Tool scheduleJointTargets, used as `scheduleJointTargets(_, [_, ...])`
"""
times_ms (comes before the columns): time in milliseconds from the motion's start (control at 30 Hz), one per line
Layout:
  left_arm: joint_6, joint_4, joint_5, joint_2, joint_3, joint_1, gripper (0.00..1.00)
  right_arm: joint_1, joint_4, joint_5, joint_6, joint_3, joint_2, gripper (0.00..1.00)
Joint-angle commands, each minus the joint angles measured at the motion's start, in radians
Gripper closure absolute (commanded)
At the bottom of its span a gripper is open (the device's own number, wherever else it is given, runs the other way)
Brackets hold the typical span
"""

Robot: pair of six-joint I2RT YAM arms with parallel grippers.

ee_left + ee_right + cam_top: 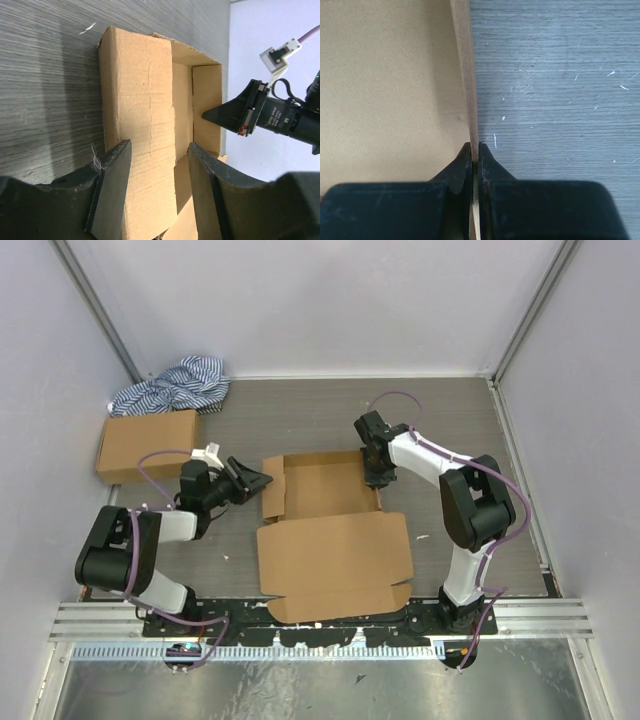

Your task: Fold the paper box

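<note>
Two arms: one at each side wall of the paper box (335, 540).
Paper box: mid-counter (300, 410); the far half is a tray with its walls raised, the near half a lid panel lying flat.
Left fingers (112, 180): spread apart, straddling the box's left wall; contact unclear.
Right fingers (465, 160): clenched on the top edge of the box's right wall.
Small cardboard box (148, 443): well left of the paper box.
Striped cloth (175, 385): far-left of the paper box, beyond the small box.
</note>
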Motion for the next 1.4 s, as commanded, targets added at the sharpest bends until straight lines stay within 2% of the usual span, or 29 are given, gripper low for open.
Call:
scheduleJointTargets(0, [-0.109,0.21,0.033,0.067,-0.048,-0.008,0.44,0.006,0.02,0.019,0.018,0.011,0.009,0.99])
scheduleJointTargets(167, [-0.083,0.165,0.04,0.066,-0.037,-0.009,0.48,0.006,0.019,0.021,0.017,0.012,0.006,0.99])
scheduleJointTargets(367, [0.139,-0.277,-0.045,-0.059,0.071,-0.01,0.5,0.006,0.017,0.02,0.017,0.018,0.005,0.99])
scheduleJointTargets(500, [0.236,-0.464,-0.132,-0.128,0.103,-0.01,0.51,0.006,0.015,0.017,0.018,0.023,0.01,0.99])
scheduleJointTargets(667, [0.272,-0.509,-0.138,-0.123,0.119,-0.011,0.52,0.006,0.014,0.013,0.016,0.029,0.012,0.99])
scheduleJointTargets(867, [0.252,-0.471,-0.1,-0.09,0.121,-0.012,0.53,0.006,0.008,0.013,0.013,0.037,0.009,0.99])
scheduleJointTargets(967, [0.258,-0.487,-0.116,-0.135,0.12,-0.013,0.53,0.006,0.003,0.02,0.013,0.037,0.008,0.99])
scheduleJointTargets(1100, [0.312,-0.61,-0.162,-0.212,0.151,-0.012,0.52,0.006,0.003,0.014,0.011,0.039,0.005,0.99])
scheduleJointTargets(1367, [0.361,-0.795,-0.363,-0.422,0.17,0.008,0.48,-0.043,0.051,-0.141,0.009,0.011,-0.097,0.99])
